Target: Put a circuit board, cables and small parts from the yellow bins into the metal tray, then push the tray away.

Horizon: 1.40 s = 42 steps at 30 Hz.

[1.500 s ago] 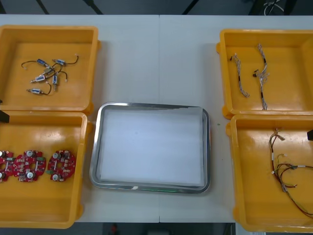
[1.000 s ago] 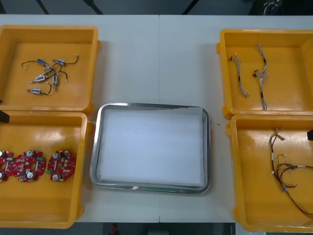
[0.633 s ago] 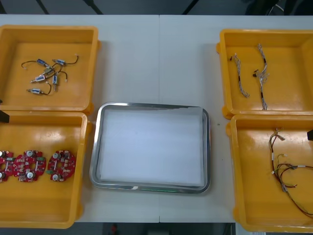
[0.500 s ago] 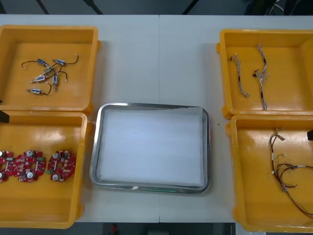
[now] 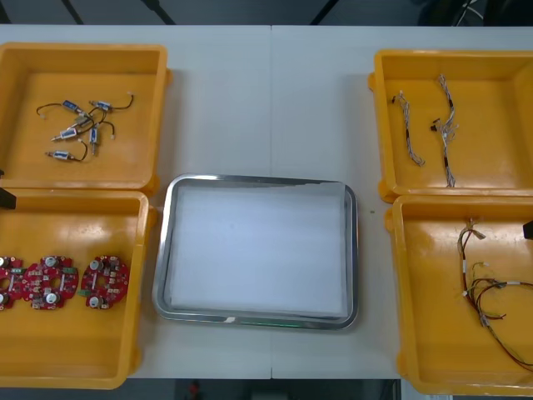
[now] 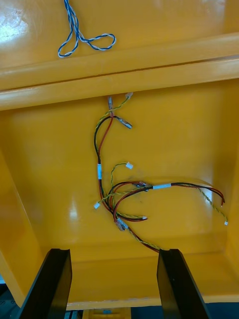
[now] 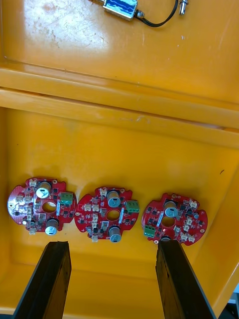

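The metal tray, white inside, lies in the middle of the table. Three round red circuit boards lie in a row in the near left yellow bin. My left gripper hangs open over them, with the middle circuit board just beyond its fingers. In the near right bin lies a tangle of red and yellow cables. My right gripper hangs open above that bin, the red and yellow cables just ahead of its fingers.
The far left bin holds several small metal parts; one small metal part lies beyond the bin wall. The far right bin holds blue and white cables, and one blue and white cable lies past the divider.
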Each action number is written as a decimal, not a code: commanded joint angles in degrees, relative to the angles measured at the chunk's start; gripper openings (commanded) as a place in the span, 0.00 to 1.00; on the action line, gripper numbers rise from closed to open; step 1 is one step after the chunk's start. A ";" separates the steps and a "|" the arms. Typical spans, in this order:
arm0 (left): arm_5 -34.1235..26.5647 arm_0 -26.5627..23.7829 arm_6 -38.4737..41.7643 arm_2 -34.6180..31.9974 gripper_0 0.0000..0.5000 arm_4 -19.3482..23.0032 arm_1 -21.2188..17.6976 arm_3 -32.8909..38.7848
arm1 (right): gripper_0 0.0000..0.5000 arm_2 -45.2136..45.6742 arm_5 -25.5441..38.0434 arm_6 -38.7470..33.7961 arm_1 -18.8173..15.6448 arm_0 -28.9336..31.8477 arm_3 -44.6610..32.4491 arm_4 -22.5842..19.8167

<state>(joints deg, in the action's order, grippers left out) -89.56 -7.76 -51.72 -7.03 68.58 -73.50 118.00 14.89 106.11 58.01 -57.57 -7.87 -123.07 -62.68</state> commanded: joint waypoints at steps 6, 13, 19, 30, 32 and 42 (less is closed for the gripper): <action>-0.44 0.90 -4.35 -1.06 1.00 -0.38 -2.79 0.92 | 1.00 1.46 -0.47 -0.09 -2.19 0.75 -1.39 0.36; -0.44 0.90 -4.35 -1.06 1.00 -0.38 -2.79 0.92 | 1.00 1.46 -0.47 -0.09 -2.19 0.75 -1.39 0.36; -0.44 0.90 -4.35 -1.06 1.00 -0.38 -2.79 0.92 | 1.00 1.46 -0.47 -0.09 -2.19 0.75 -1.39 0.36; -0.44 0.90 -4.35 -1.06 1.00 -0.38 -2.79 0.92 | 1.00 1.46 -0.47 -0.09 -2.19 0.75 -1.39 0.36; -0.44 0.90 -4.35 -1.06 1.00 -0.38 -2.79 0.92 | 1.00 1.46 -0.47 -0.09 -2.19 0.75 -1.39 0.36; -0.44 0.90 -4.35 -1.06 1.00 -0.38 -2.79 0.92 | 1.00 1.46 -0.47 -0.09 -2.19 0.75 -1.39 0.36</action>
<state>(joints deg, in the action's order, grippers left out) -89.56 -7.76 -51.72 -7.03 68.58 -73.50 118.00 14.89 106.11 58.01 -57.57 -7.87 -123.07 -62.68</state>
